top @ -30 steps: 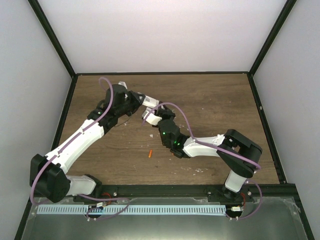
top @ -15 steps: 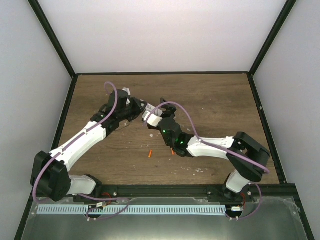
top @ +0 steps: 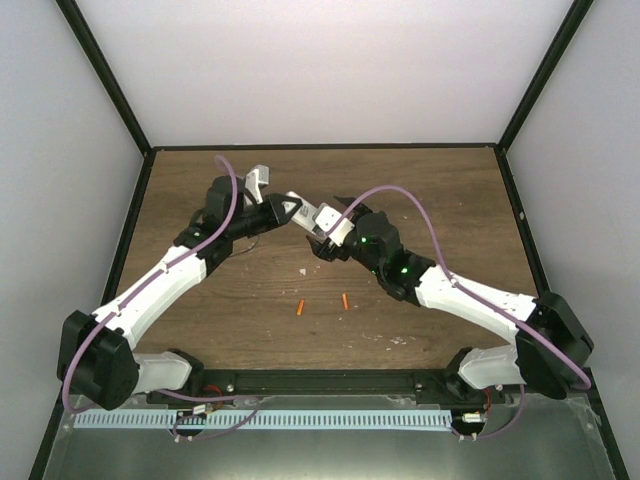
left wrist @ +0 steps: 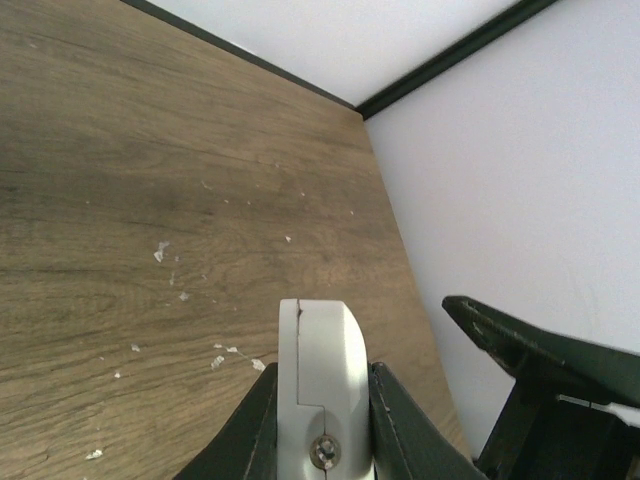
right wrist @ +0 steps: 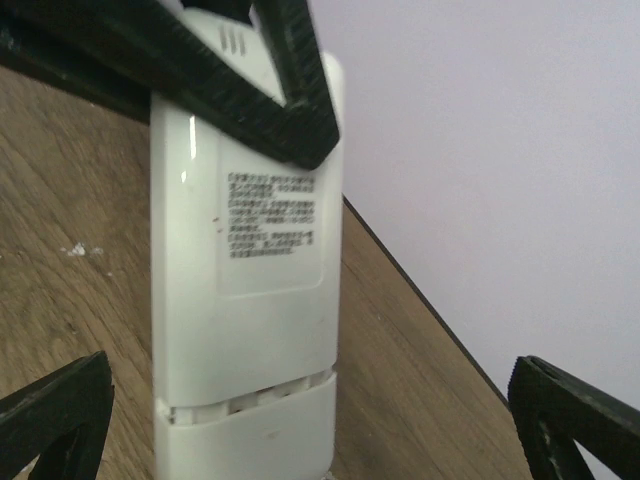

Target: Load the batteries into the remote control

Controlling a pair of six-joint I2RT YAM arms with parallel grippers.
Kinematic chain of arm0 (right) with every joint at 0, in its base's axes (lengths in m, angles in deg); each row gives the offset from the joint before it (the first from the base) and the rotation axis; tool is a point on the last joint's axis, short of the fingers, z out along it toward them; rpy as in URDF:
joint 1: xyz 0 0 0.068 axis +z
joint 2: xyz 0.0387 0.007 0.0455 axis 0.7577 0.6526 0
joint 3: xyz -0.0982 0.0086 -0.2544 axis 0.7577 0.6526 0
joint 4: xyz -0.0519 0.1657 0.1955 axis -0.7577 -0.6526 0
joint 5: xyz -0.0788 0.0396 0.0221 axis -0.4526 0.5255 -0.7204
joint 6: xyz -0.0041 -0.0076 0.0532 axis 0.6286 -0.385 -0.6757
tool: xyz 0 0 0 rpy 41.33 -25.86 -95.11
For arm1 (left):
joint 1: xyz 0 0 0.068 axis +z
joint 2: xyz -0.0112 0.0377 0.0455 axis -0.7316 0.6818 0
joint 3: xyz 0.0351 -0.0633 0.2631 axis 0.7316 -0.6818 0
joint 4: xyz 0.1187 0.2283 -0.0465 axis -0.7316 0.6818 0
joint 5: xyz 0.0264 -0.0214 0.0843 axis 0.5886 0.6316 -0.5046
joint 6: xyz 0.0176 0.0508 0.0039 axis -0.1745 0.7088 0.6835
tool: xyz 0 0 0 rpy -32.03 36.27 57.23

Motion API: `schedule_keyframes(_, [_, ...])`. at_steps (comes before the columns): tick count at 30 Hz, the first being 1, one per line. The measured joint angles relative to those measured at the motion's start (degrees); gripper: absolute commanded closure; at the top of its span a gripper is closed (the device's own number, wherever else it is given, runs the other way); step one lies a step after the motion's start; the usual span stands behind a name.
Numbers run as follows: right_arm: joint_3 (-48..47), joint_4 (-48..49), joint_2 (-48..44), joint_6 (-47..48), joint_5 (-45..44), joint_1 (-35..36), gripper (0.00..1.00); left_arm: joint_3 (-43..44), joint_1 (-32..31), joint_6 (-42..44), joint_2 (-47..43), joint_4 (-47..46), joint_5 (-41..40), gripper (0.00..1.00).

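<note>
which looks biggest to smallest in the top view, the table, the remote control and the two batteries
1. table
2. remote control
3. tie: left-hand battery and right-hand battery look alike

Glossy smooth plastic remote control (right wrist: 240, 330) and matt wood-grain table (top: 430, 200).

Bright, even light leaves only faint shadows on the tabletop (top: 470, 200); the close-up remote control (right wrist: 245, 330) looks soft.

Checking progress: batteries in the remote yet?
Out. Both batteries lie on the table, apart from the remote in the left hand.
</note>
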Motion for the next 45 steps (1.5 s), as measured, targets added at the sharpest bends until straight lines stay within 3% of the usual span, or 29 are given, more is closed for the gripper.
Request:
schedule_keyframes(15, [0.0, -8.6, -2.1, -3.5, 14.7, -2.6, 0.01, -1.3, 1.6, 10.1, 0.4, -2.1, 14.8, 1.00])
schedule_keyframes(45, [1.9, -11.5, -3.7, -4.3, 17.4, -5.1, 0.19, -1.2, 2.8, 14.2, 0.4, -0.5, 18.2, 1.00])
